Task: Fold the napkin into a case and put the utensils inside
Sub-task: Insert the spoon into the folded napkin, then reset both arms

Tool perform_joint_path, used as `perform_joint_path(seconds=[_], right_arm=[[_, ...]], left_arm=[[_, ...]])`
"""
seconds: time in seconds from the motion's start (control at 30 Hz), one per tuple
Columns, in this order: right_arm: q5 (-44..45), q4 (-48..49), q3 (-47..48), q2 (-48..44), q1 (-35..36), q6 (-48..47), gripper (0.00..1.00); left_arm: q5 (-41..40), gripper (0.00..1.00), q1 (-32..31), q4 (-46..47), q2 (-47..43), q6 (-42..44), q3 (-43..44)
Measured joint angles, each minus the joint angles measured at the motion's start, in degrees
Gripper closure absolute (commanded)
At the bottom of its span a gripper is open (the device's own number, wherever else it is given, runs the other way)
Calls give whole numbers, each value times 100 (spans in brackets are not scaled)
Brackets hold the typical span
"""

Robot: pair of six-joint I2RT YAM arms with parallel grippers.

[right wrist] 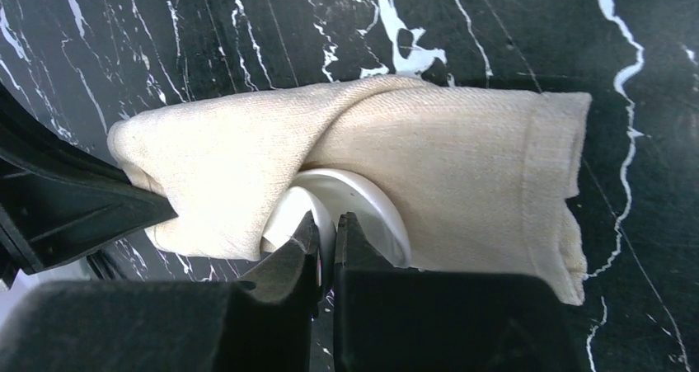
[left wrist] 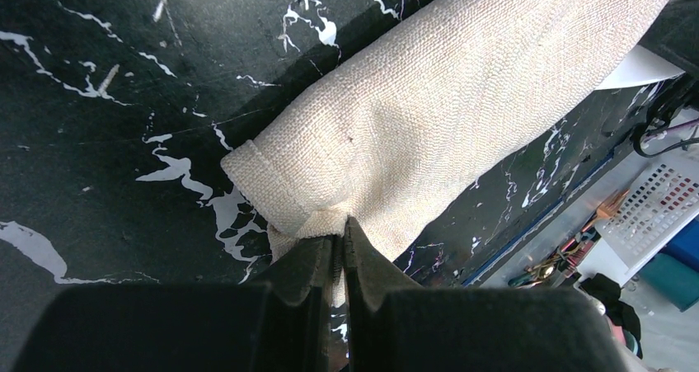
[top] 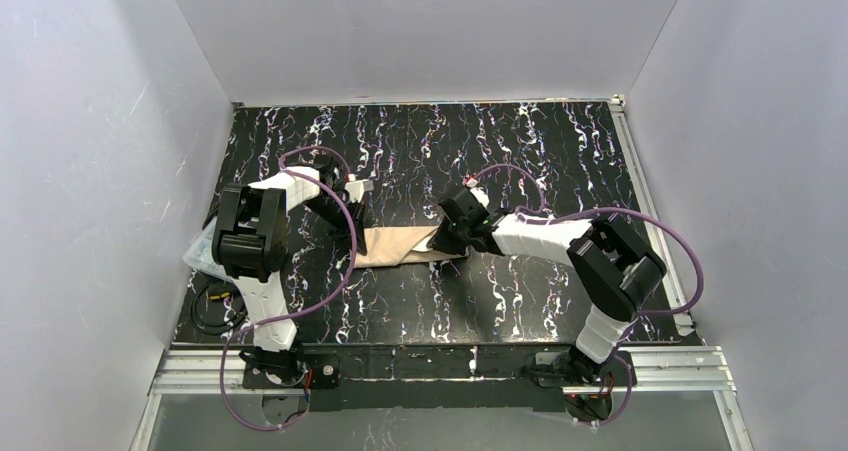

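The napkin (top: 400,246) lies on the black marbled table as a long narrow folded case between my two grippers. My left gripper (top: 360,233) is shut on the cloth's left end; in the left wrist view its jaws (left wrist: 340,232) pinch the edge of the cloth (left wrist: 462,100). My right gripper (top: 440,239) is at the right end. In the right wrist view it (right wrist: 328,223) is shut on the rim of a white rounded utensil (right wrist: 367,199) that sits partly inside the fold of the cloth (right wrist: 470,162). I see a second utensil beside it.
A clear plastic box (top: 200,251) sits at the table's left edge under the left arm. White walls close in the left, right and far sides. Past the near edge, the left wrist view shows a white basket (left wrist: 659,207) and clutter.
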Motion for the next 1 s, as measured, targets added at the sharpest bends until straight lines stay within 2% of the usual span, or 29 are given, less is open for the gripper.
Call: perform_joint_path(seconds=[0.07,0.17,0.37,0.53,0.67,0.7,0.73,0.8,0.83,0.87,1.0], right_arm=[[-13,-2,66,44,13,-15,68],[-28,13,160,92,28,-116,53],[-15,-173,398,175,83,-439,38],[236,-544,844,129,92,-994,21],[433,-911,892,-264,63,-1443,12],[450,-1008,892,-404,33,-1578,4],[455,-1099,890,-546,-20,-1714,2],[426,-1200,885,-811,-197,-1993,1],[396,-1237,885,-916,-308,-2127,1],[354,-1274,885,-1036,-470,-2275,1],[181,-1377,890,-1338,-1257,-2798,1]], left_arm=[[2,100,0,0,0,7,0],[4,100,0,-4,0,20,0],[0,100,-31,-74,0,81,4],[-39,98,-46,-251,0,192,57],[-96,78,-22,-531,0,345,192],[-118,73,-11,-645,0,417,251],[-142,67,13,-820,0,492,354],[-166,58,122,-1130,0,647,595],[-173,47,186,-1246,0,702,706],[-173,40,291,-1423,0,774,881],[-175,37,688,-1858,-79,984,1460]])
